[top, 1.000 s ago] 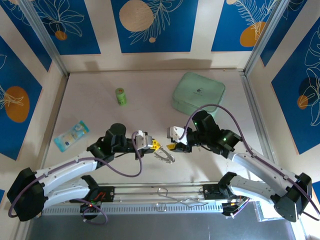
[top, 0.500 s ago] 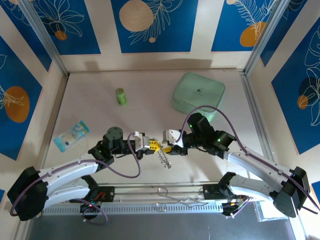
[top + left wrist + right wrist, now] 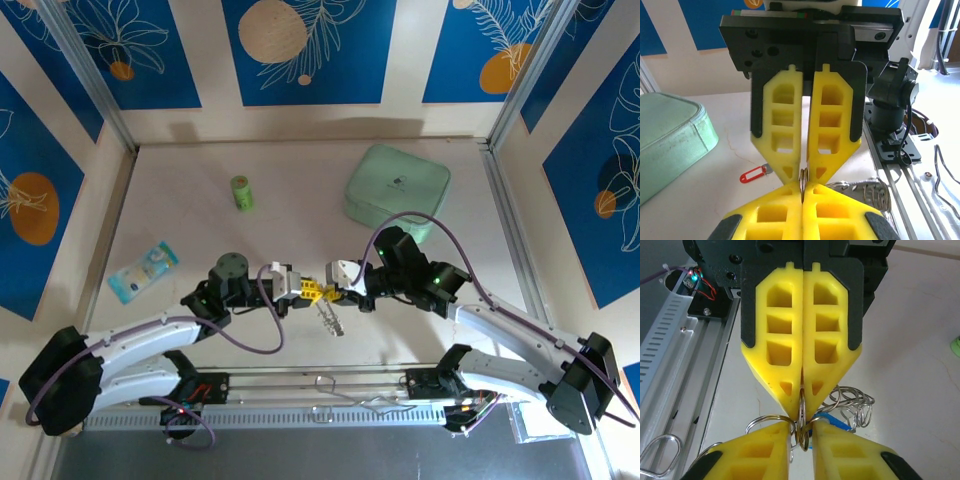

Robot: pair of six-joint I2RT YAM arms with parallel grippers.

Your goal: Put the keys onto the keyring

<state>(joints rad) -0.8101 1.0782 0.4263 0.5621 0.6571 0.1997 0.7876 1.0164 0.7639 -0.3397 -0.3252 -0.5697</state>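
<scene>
Near the middle of the counter [image 3: 300, 215], just in from its near edge, the two arms meet tip to tip, well clear of the pale green case [image 3: 397, 185] toward the far right corner. The left gripper [image 3: 306, 291] has its yellow fingers pressed narrow on the thin wire of the keyring [image 3: 801, 415], and the right gripper's are still closing around it, one pair facing the other and nearly touching. The ring's spiky fringe hangs below them; whether it brushes the counter I cannot tell. The red-tagged key [image 3: 751, 175] lies flat on the counter, apart from the ring, on the case's side of the fingers. The blue-tagged key [image 3: 832, 421] sits among the ring's loops under the fingers; whether it is threaded is unclear. The step looks like parting the wire to open a gap. Done well, both grips should hold firm and close together, pulling gently in opposite ways without twisting, so the wire does not slip. One arm must then let go to fetch the red key.
</scene>
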